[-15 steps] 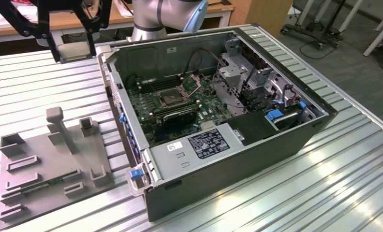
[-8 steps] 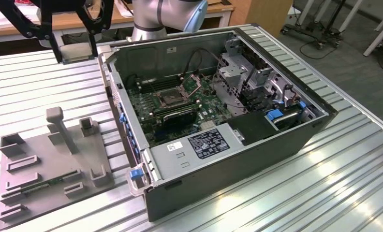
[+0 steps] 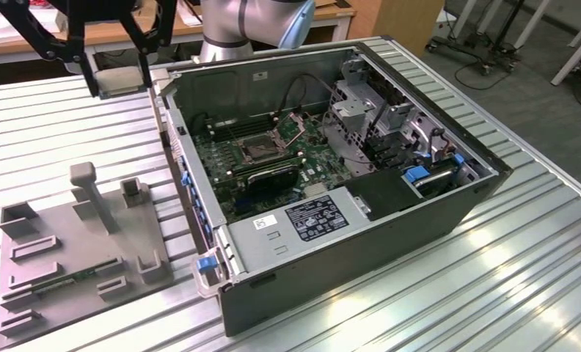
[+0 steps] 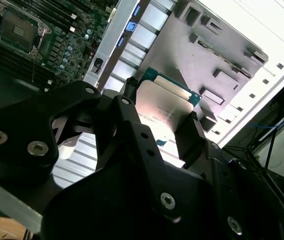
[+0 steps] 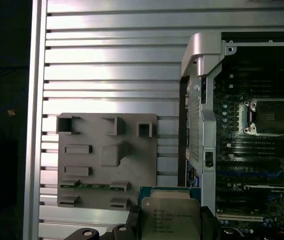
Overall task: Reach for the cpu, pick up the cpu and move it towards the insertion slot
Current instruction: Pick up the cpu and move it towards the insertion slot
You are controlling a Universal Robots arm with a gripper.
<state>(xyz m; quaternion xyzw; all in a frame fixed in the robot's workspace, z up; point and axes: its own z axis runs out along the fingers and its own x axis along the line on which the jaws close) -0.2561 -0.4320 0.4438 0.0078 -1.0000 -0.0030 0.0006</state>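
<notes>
We have the black two-finger gripper (image 4: 164,117) pinching the flat square cpu with silvery metal top (image 4: 163,102), lifted above the slatted aluminium table (image 5: 111,70); carrying is under way, calling for travel toward the dark, silver-framed insertion slot (image 5: 271,116)

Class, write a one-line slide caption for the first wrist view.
The hand holds the cpu above the slatted table, with the grey fixture and the insertion slot in sight.
</notes>
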